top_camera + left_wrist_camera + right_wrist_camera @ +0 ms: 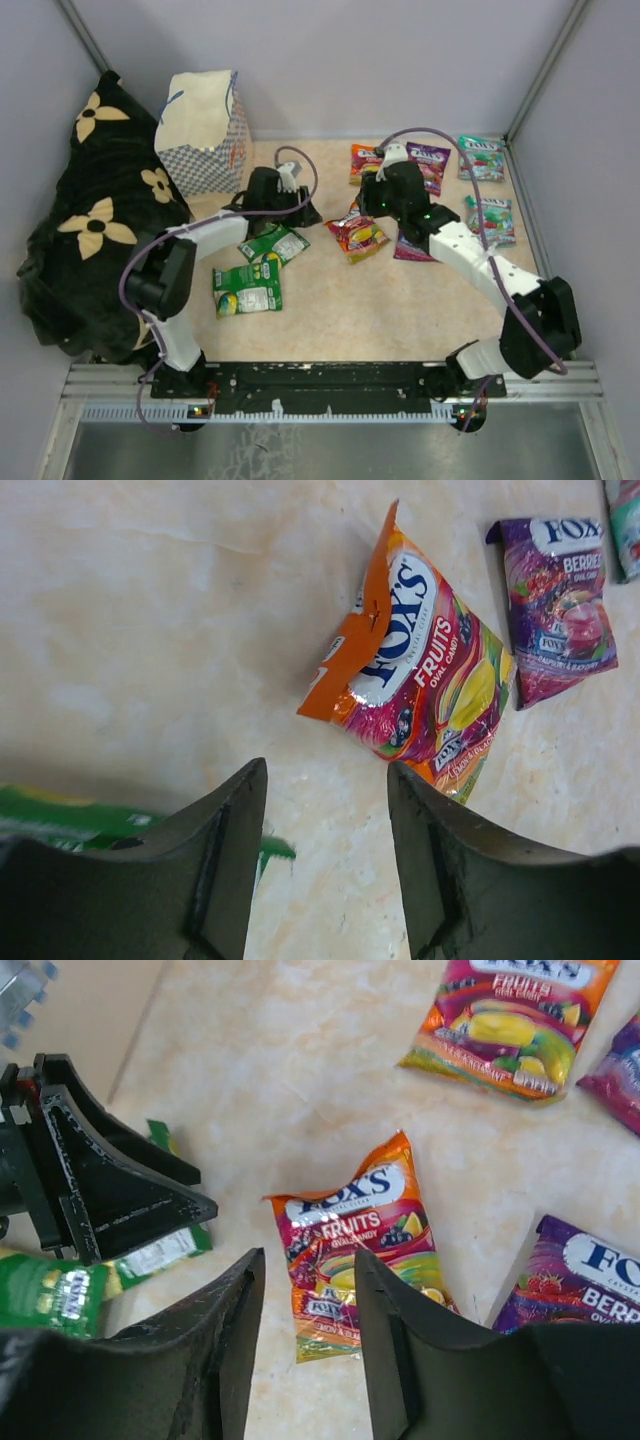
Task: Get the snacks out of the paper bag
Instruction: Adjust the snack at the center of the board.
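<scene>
On the tan table, snacks lie flat (bag stands behind), with the left gripper and right gripper both spread apart.

Beige marbled tabletop; plain grey walls w/ alu corner posts; even light.
</scene>
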